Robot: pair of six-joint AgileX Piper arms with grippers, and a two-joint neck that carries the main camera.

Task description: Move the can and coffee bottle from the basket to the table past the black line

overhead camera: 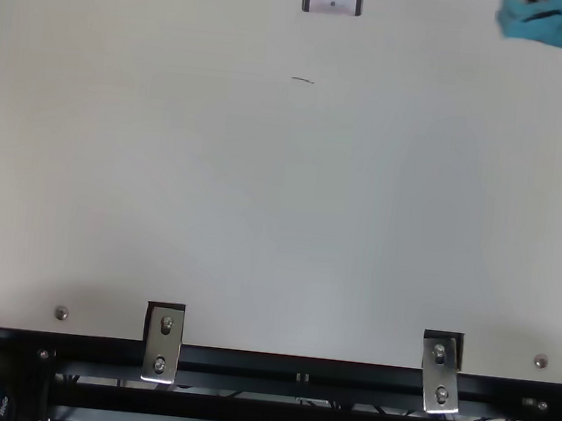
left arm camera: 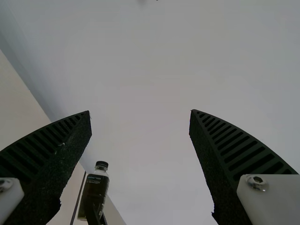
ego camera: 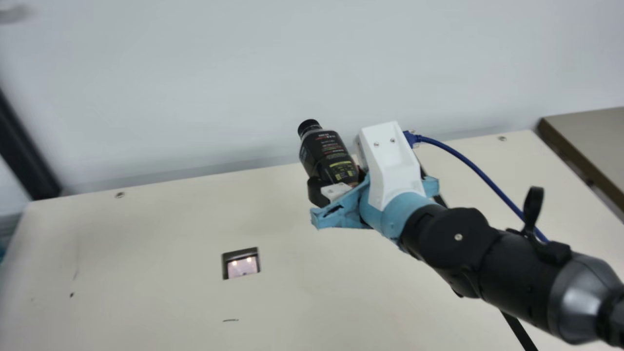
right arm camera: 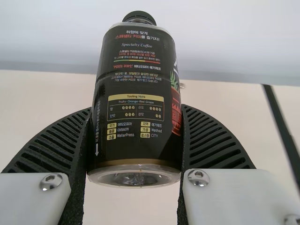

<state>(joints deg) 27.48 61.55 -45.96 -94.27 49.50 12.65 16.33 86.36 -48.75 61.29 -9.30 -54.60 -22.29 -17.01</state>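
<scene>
Gaping left gripper (left arm camera: 140, 112): fingers wide apart in the left wrist view, pale wall behind the gap.
Dark post (ego camera: 22, 146): slanting at the main view's left, beside the table's far left corner.
Table (ego camera: 161, 234): cream, far edge running along the foot of the wall.
Cutout (ego camera: 241, 263): dark-rimmed, left of the coffee bottle in the main view; short ink mark (ego camera: 230, 320) near it.
Coffee bottle (ego camera: 326, 151): black label, dark cap uppermost; held off the table, tilted, cap leaning left in the main view. Left of the black line there.
Right gripper (ego camera: 336, 187): fingers clamped on the coffee bottle's lower part, one on each side; confirmed in the right wrist view.
Blue cable (ego camera: 475, 163): plugged in at the white housing (ego camera: 392, 163), curving over toward the arm.
Black line (ego camera: 519, 332): on the table, passing behind the right arm; apart from the bottle in the right wrist view.
Brown-edged board (ego camera: 594, 141): far right, beyond the table's side.
</scene>
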